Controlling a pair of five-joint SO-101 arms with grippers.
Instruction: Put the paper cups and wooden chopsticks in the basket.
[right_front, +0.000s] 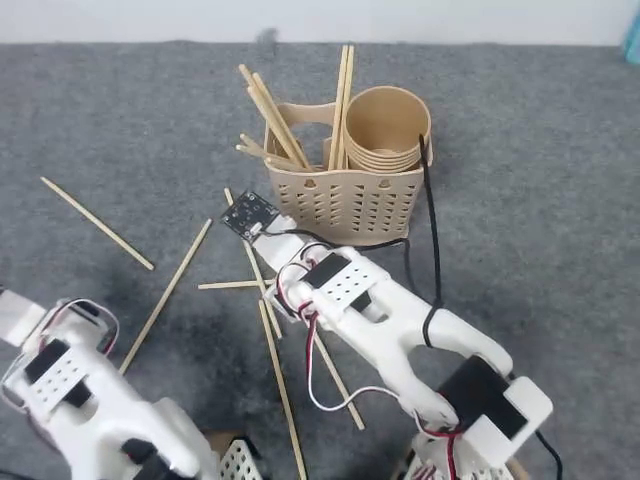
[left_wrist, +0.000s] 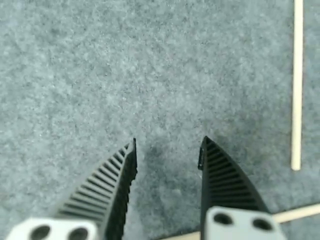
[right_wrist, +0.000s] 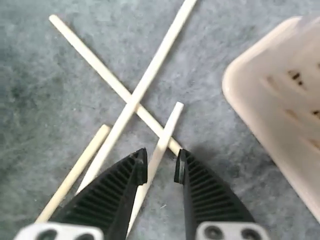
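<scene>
Step judged: grasp loose chopstick (right_wrist: 167, 127) lying on desk (right_wrist: 60, 100) just near-left of basket (right_front: 345, 205). There right tool (right_wrist: 161, 165) narrowly open, straddling it, nothing gripped yet. At near left, left tool (left_wrist: 167, 150) gapes, empty, above bare desk. In basket: cups (right_front: 385, 125) stacked, several sticks (right_front: 270, 110) upright. To do well: centre chopstick between pads, lower tips to desk, close firmly. It crosses another stick (right_wrist: 90, 57), so lift straight up, avoid dragging that one. Then tip upright over basket rim, clear of cups.

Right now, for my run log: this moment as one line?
right gripper: open, straddling chopstick beside basket | left gripper: open over grey mat | paper cups: in basket
</scene>
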